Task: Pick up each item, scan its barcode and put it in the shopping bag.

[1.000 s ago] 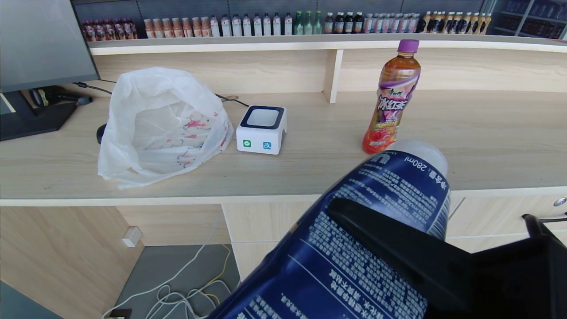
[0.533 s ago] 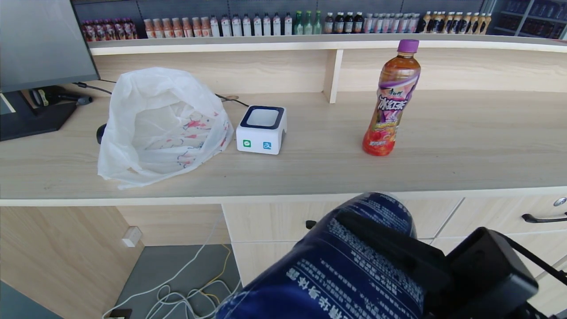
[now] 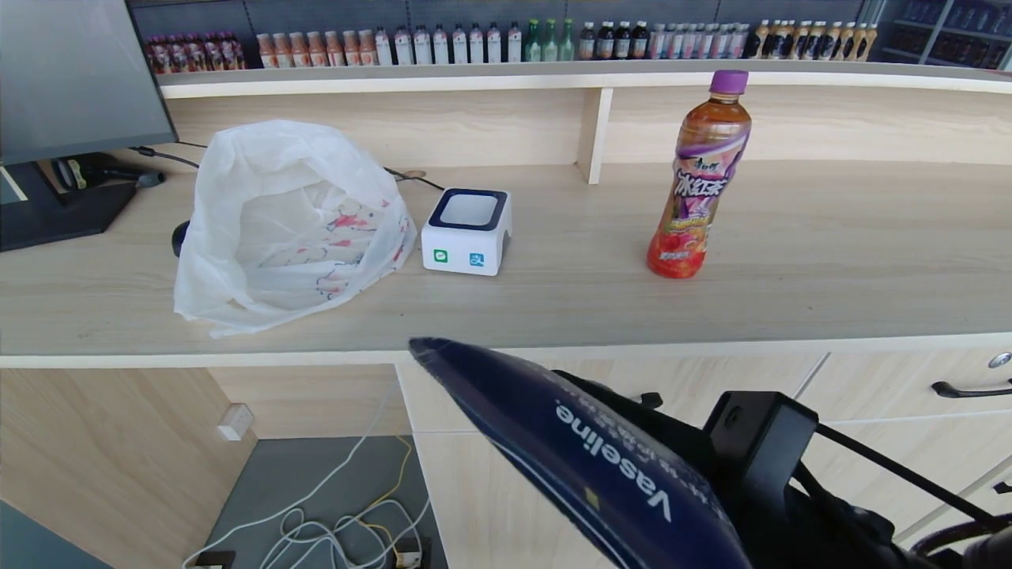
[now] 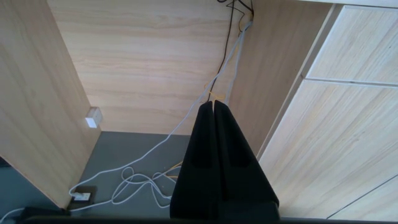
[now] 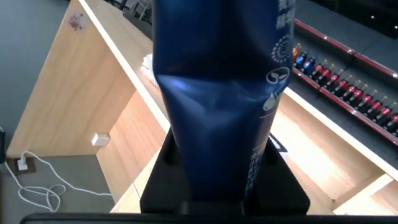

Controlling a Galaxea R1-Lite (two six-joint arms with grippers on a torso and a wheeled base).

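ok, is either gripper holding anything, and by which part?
Right gripper is shut on the blue tube, clamped across its body with one end sticking out past it. Left gripper is shut and empty.

Blue tube (image 3: 585,458) — lower end cut off, probably the cap

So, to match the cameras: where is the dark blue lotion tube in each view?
Head view: dark blue lotion tube low, right of centre, below the counter edge.
Right wrist view: fills the middle, clamped in the right gripper.
Left wrist view: shut left gripper above floor cables.
Shared landmark: small white box on the wooden panel.
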